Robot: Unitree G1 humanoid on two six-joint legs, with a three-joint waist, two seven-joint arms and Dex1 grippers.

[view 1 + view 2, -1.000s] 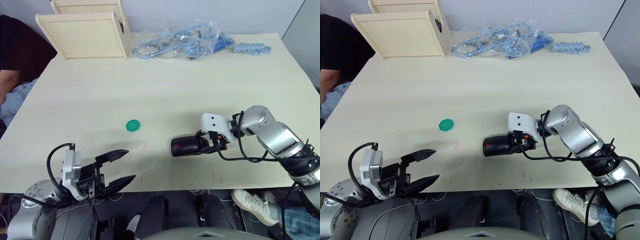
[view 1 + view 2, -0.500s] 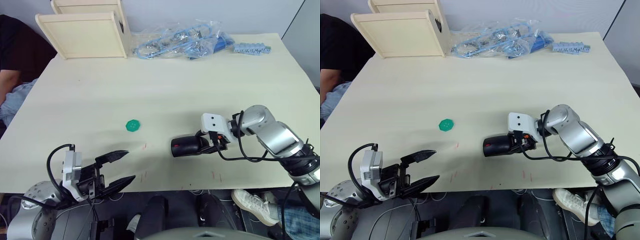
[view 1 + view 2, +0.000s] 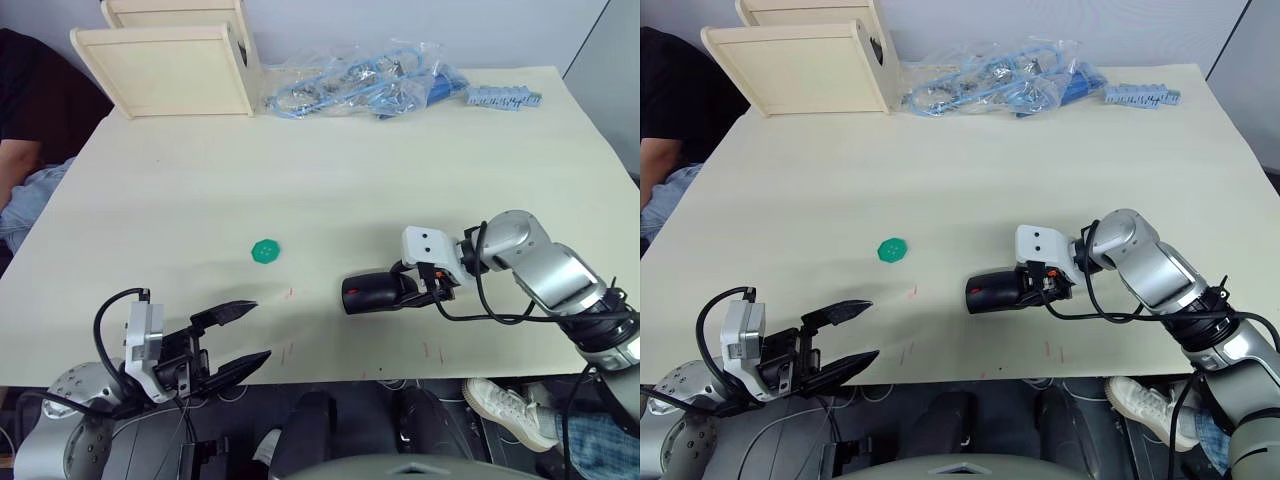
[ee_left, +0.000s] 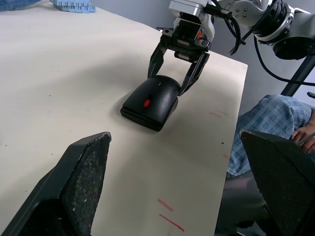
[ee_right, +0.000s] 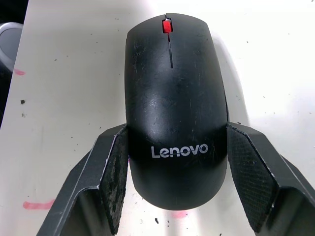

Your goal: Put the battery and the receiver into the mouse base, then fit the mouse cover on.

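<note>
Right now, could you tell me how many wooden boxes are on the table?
1. It stands at the table's far left corner, partly hidden and cut off by the picture's edge. Others beyond that edge cannot be ruled out.

The word "Lenovo" stands in white letters on the mouse cover (image 5: 176, 123), near its rear end.

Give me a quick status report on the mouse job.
Right gripper closed on the mouse cover, which sits on the mouse base. Left gripper open, empty, at the table's near edge. Nothing in the way.
</note>
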